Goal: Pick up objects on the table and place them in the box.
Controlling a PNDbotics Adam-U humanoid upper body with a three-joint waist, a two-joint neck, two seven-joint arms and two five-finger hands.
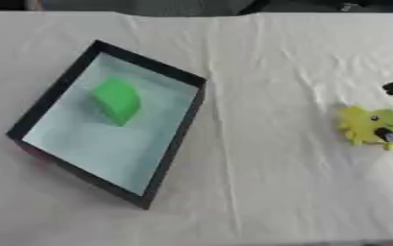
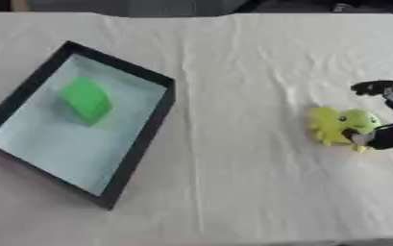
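Observation:
A yellow-green soft toy (image 2: pixel 338 125) lies on the white cloth at the right. My right hand (image 2: pixel 391 136) comes in from the right edge. One dark finger touches the toy's lower right side, and another finger (image 2: pixel 374 88) hovers above it, apart from the toy. The hand stands open around the toy without closing on it. On the left sits the box (image 1: pixel 172 144), with a black rim and a pale blue floor, tilted askew. A green block (image 1: pixel 117 100) lies inside it near the upper left. My left hand does not show.
The white wrinkled cloth (image 1: pixel 266 182) covers the whole table. The table's far edge runs along the top, with dark shapes beyond it. Open cloth lies between the box and the toy.

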